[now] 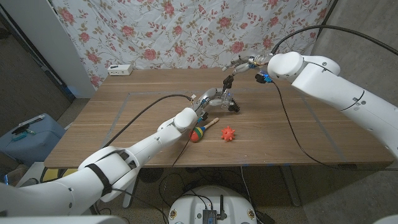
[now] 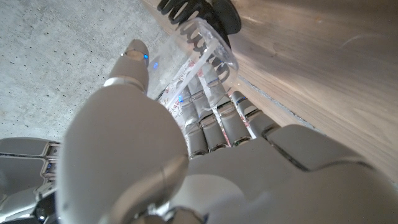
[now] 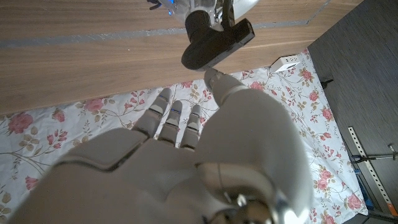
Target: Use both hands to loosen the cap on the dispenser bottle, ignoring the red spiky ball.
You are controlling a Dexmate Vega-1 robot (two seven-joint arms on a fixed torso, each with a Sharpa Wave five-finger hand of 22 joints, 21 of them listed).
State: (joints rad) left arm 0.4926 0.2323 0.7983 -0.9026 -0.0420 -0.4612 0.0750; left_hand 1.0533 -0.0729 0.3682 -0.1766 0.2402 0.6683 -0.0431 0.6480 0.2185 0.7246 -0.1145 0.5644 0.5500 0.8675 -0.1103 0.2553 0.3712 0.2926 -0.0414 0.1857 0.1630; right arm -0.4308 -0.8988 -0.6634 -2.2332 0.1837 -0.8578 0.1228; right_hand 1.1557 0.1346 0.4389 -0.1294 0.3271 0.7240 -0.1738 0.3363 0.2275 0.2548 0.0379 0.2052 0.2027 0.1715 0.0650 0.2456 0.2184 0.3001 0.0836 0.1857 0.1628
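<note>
Now one dispenser bottle gripped by left hand, right hand apparently empty above, one red spiky ball

Mid-desk, the dispenser bottle sits near the centre, with the left hand wrapped on it from seven o'clock, fingers against its side. The right hand hangs just beyond it at one o'clock, above the pump head. At six o'clock from the bottle, nearer the front edge, sits the spiky ball; at nine o'clock from that ball, just beside the left wrist, lies a maraca. Far back at eleven o'clock, a power strip lies on the rear edge, with a patterned cloth hanging behind.
</note>
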